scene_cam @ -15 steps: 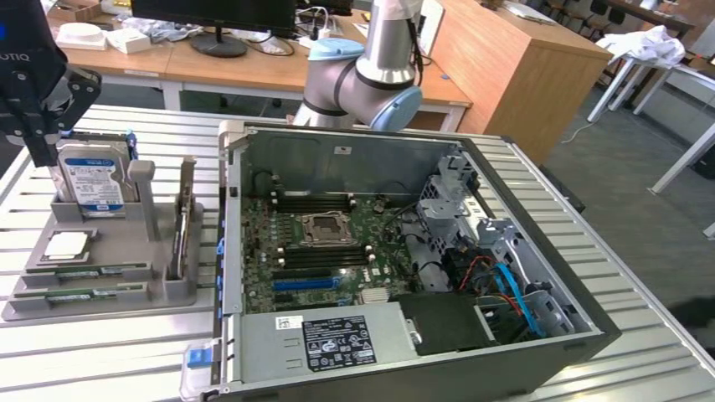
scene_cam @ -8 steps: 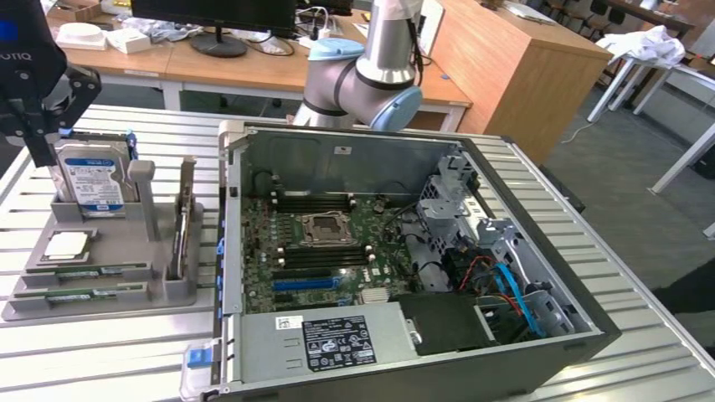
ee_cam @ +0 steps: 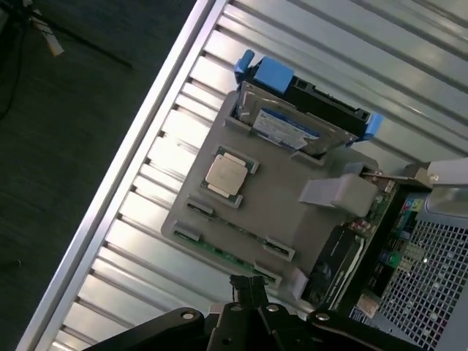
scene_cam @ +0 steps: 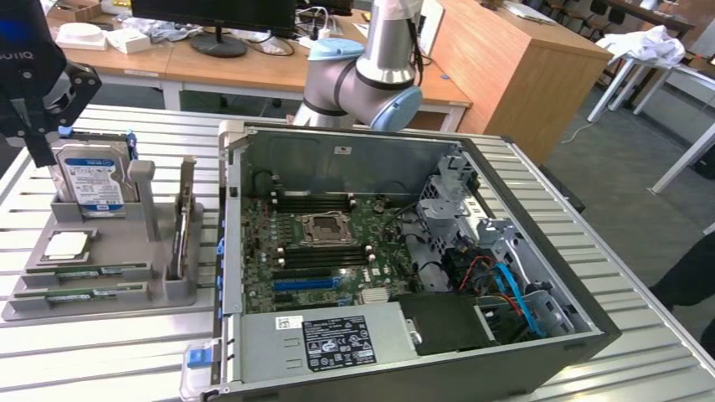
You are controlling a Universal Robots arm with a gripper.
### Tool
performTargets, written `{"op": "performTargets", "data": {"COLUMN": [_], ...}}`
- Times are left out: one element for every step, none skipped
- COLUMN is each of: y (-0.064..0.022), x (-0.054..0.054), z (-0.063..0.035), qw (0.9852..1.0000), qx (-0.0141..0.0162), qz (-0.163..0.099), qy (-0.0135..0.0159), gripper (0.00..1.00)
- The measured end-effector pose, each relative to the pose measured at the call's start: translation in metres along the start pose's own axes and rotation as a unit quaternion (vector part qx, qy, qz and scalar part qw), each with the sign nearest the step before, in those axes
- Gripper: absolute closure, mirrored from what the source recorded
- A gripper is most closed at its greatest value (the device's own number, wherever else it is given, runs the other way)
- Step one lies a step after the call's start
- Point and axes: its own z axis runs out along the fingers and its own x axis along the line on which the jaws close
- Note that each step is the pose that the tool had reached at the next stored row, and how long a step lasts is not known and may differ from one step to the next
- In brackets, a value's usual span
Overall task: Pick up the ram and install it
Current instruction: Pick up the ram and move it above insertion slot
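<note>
Two rams stand on edge in the front slots of a grey holder tray (scene_cam: 112, 306): one ram (scene_cam: 87, 272) behind, the other ram (scene_cam: 80, 295) nearer the tray's front edge. In the wrist view they are thin green strips, ram (ee_cam: 235, 228) and ram (ee_cam: 219, 254), on the tray (ee_cam: 278, 197). My gripper (scene_cam: 36, 138) hangs above the tray's front part, well above the rams. Its fingers (ee_cam: 248, 289) are shut together with nothing between them.
The tray also carries an upright hard drive (scene_cam: 92, 180), a square silver processor (scene_cam: 65, 244) and an expansion card (scene_cam: 181, 226) standing on edge. An open computer case (scene_cam: 537, 251) with its motherboard (scene_cam: 318, 251) lies to the exterior view's right. Everything rests on a slatted metal table (scene_cam: 112, 352).
</note>
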Motion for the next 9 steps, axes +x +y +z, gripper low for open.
{"op": "performTargets", "data": {"y": [0.0000, 0.0000, 0.0000, 0.0000, 0.0000, 0.0000, 0.0000, 0.0000, 0.0000], "x": [0.0000, 0.0000, 0.0000, 0.0000, 0.0000, 0.0000, 0.0000, 0.0000, 0.0000], "z": [0.0000, 0.0000, 0.0000, 0.0000, 0.0000, 0.0000, 0.0001, 0.0000, 0.0000], "qw": [1.0000, 0.9998, 0.9996, 0.9993, 0.9990, 0.9985, 0.9979, 0.9973, 0.9966], "qx": [-0.0001, -0.0003, -0.0004, -0.0005, -0.0006, -0.0008, -0.0009, -0.0010, -0.0011], "qz": [-0.009, -0.019, -0.028, -0.036, -0.045, -0.054, -0.064, -0.073, -0.082], "qy": [0.0004, 0.0008, 0.0012, 0.0016, 0.0020, 0.0024, 0.0028, 0.0033, 0.0037], "gripper": [0.90, 0.90, 0.90, 0.90, 0.90, 0.90, 0.90, 0.90, 0.90]}}
